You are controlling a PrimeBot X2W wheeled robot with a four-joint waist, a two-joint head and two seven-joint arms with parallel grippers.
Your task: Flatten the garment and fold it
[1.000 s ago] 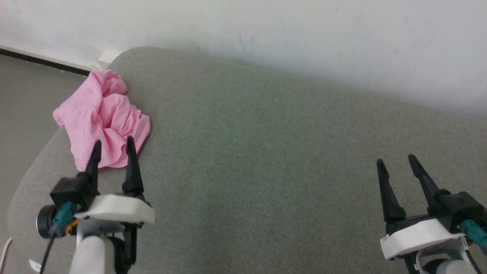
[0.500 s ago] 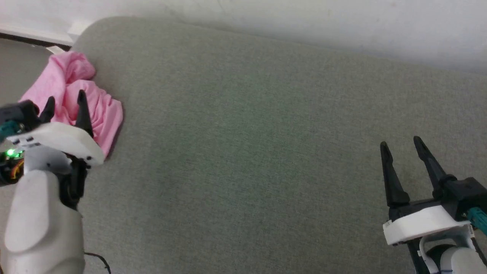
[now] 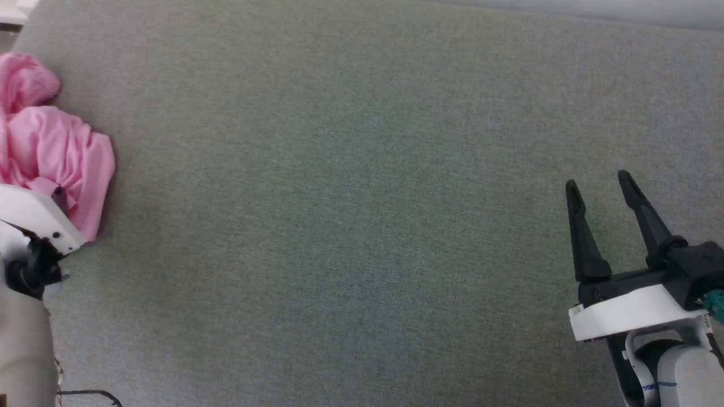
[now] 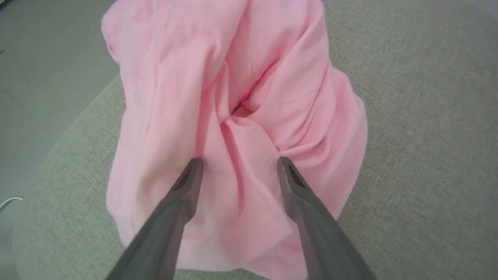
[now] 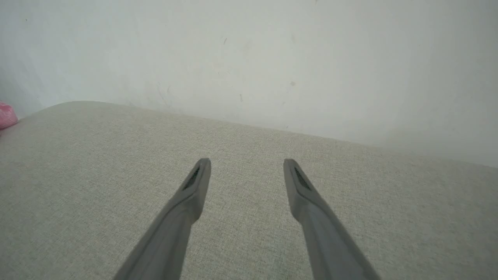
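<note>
The garment point(image 3: 54, 150) is a crumpled light-pink heap at the far left edge of the grey-green cushion point(image 3: 350, 203). In the left wrist view the garment point(image 4: 241, 97) lies bunched in deep folds, and my left gripper point(image 4: 239, 165) hovers open over its near part with nothing between the fingers. The white wrist of that arm point(image 3: 31, 217) shows at the left edge of the head view, over the garment's near edge. My right gripper point(image 3: 599, 183) stands open far to the right above bare cushion; it appears again as point(image 5: 247, 163). A pink sliver of the garment point(image 5: 6, 114) peeks in at that view's left edge.
A pale wall point(image 5: 249, 58) rises behind the cushion's far edge. The cushion's rounded left corner point(image 4: 58, 155) drops to a grey floor point(image 4: 42, 58), where a white cable point(image 4: 7, 202) lies. Wide bare cushion lies between the two grippers.
The head camera has tilted down and swung right, so wall and garment slid up and left. My left gripper has moved forward over the garment. Both grippers stay open.
</note>
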